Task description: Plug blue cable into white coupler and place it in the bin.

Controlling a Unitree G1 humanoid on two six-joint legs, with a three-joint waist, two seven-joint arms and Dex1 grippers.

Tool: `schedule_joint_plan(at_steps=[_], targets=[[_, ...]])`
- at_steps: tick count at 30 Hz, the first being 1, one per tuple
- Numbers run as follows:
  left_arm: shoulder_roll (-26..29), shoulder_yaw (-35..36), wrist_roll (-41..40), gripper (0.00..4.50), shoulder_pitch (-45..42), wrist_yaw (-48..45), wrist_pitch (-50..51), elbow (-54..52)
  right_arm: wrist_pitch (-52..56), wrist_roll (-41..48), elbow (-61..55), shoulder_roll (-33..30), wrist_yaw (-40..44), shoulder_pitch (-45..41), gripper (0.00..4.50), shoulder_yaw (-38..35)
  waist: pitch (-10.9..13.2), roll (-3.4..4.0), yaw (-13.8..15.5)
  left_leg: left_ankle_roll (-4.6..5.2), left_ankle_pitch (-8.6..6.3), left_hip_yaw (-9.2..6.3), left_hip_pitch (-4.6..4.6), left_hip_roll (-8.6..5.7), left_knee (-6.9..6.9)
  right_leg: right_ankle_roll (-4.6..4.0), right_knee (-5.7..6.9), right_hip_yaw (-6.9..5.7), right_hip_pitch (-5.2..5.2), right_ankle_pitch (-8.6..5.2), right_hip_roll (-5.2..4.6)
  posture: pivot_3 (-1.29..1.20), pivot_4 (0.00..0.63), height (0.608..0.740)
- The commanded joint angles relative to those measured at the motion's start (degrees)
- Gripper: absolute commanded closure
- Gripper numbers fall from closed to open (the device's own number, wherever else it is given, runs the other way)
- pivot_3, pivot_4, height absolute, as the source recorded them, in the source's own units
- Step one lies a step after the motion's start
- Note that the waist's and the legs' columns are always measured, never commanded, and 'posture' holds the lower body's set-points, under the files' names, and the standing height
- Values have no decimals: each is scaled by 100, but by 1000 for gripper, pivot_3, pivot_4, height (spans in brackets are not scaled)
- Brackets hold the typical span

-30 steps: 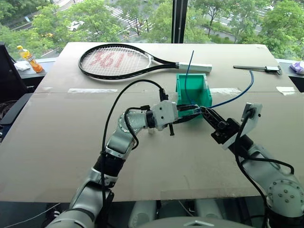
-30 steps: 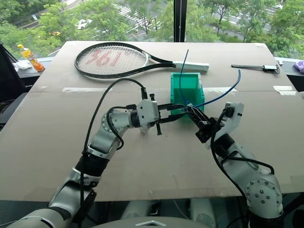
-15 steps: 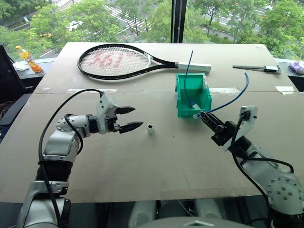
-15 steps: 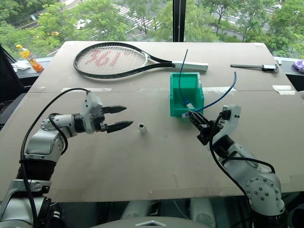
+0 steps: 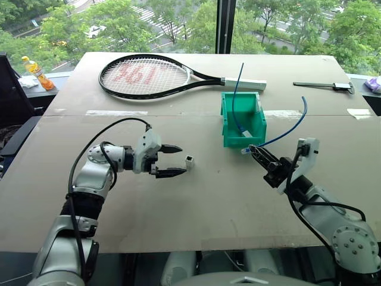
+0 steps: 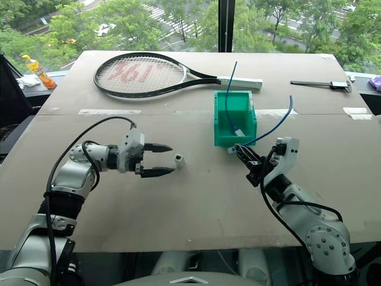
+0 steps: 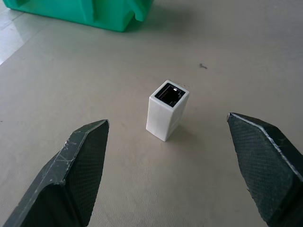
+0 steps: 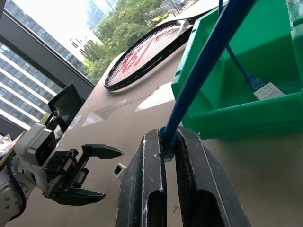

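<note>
Broadly, the tan surface carries everything, with a tennis racket lying across its far side. Nearer the middle stands the bin, its scooped front wall facing the robot; inside it lies a second blue cable ending in a pale block, and this cable rises out over the bin's far rim.

To the robot's right of the bin, the right hand hovers just above the surface with its two fingers pressed together on the plug end of the blue cable. That cable curves up and away from the grip, passing beside the bin's front corner, its free end in the air.

On the robot's left, the left hand sits low over the surface with its fingers spread wide and nothing between them. Its fingertips point at the white coupler, which stands upright on the surface, dark socket facing up, just beyond the fingertips and untouched, well apart from the bin.
</note>
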Motion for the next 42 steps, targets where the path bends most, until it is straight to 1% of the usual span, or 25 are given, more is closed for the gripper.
schedule_joint_plan(at_steps=[1,6,7,8,9,10,11,12,14,15,18,21,24,26,29,33,36,39,42], targets=[[-192,-102,281,414,-361,-202,-701,565,-58,60,-372,8,-49,25,4500,-34,0,0,3,0,0,0,0,0,0,0,0,0,0,0,0,0,150,740],[-489,-283,658,414,-764,-333,-1512,1465,-51,96,-490,-68,-125,100,4500,-115,-1,-1,-3,0,0,2,-2,-1,0,1,0,1,0,2,1,0,150,740],[-543,-338,728,910,-847,-438,-1658,1683,-52,101,-528,-94,-151,125,4500,-139,-1,-1,-6,0,0,1,-3,-1,0,7,0,1,0,5,1,0,150,740],[-580,-365,785,1123,-900,-510,-1802,1849,-55,106,-560,-115,-172,148,4500,-156,-1,-2,-7,0,0,1,-3,-1,0,11,0,1,0,8,1,0,150,740],[-608,-380,826,1552,-943,-563,-1917,1981,-59,111,-582,-130,-186,165,4500,-166,-1,-2,-3,0,0,0,-3,-1,0,11,0,0,-1,7,1,0,150,740],[-639,-357,816,2081,-979,-611,-1963,2077,-67,118,-606,-146,-203,188,4500,-179,-2,-3,-3,0,0,-1,-3,-1,0,11,1,-1,0,7,2,0,150,740],[-663,-329,803,2292,-1009,-641,-1989,2146,-75,123,-622,-159,-217,203,4500,-188,-2,-4,-3,0,0,-2,-3,-1,0,11,1,-1,0,7,2,0,150,740],[-682,-309,796,2941,-1034,-682,-2034,2207,-79,119,-637,-174,-227,219,4500,-198,-3,-4,-4,0,0,-1,-2,-1,0,11,1,0,0,7,1,0,150,740],[-711,-278,744,3848,-1024,-800,-2108,2202,-86,98,-664,-198,-239,252,4500,-206,-3,-5,-4,0,0,0,-2,-1,0,11,2,0,0,7,1,0,150,740],[-717,-266,698,4148,-987,-867,-2085,2113,-87,86,-674,-209,-240,262,4500,-206,-3,-5,-6,0,0,0,-2,-1,0,11,2,1,0,7,1,0,150,740],[-753,-226,523,4118,-804,-947,-1772,1597,-80,11,-691,-286,-198,266,4500,-217,-3,-4,-7,0,0,0,-2,-1,0,12,1,1,0,8,1,0,150,740],[-887,-311,426,4118,-511,-771,-1260,710,-46,-145,-692,-484,-81,213,4500,-246,-3,-4,5,1,0,0,-4,0,0,10,1,3,0,7,-1,0,150,740],[-1179,-469,524,4118,-320,-278,-665,-82,28,-528,-658,-944,274,88,4500,-258,-2,-4,18,1,0,-4,-9,-1,9,8,1,-1,1,6,-3,0,150,740],[-1438,-619,696,4118,-286,103,-450,-358,61,-806,-618,-1313,609,-20,4500,-233,-2,-4,18,3,-2,-3,-10,-2,17,4,1,0,3,3,-4,0,150,740],[-1810,-880,962,4118,-385,565,-188,-419,110,-1121,-500,-1808,1187,-208,4500,-178,-3,-6,10,5,-3,-2,-7,-4,23,9,1,3,7,0,-1,0,150,740],[-2189,-1249,1290,4118,-560,845,-327,-137,89,-1589,-247,-2385,2201,-460,4500,20,-3,-6,7,5,-3,-6,-3,-1,20,20,3,1,7,-1,10,0,150,740],[-2324,-1356,1375,4118,-692,887,-478,155,-49,-2038,36,-2664,2950,-761,4500,280,-2,-7,2,5,-3,-9,-4,-1,20,14,3,-2,7,7,12,0,150,740],[-2341,-1502,1540,4118,-852,857,-665,472,-384,-2719,569,-2881,3889,-1288,4500,734,-2,-7,-9,5,-3,-5,-3,-1,21,11,2,0,6,4,12,0,150,740],[-2350,-1543,1574,4118,-943,755,-777,618,-655,-3210,1108,-2803,4533,-1743,4500,1124,-2,-8,5,5,-3,-5,-3,-1,23,13,2,-2,7,2,11,0,150,740]])
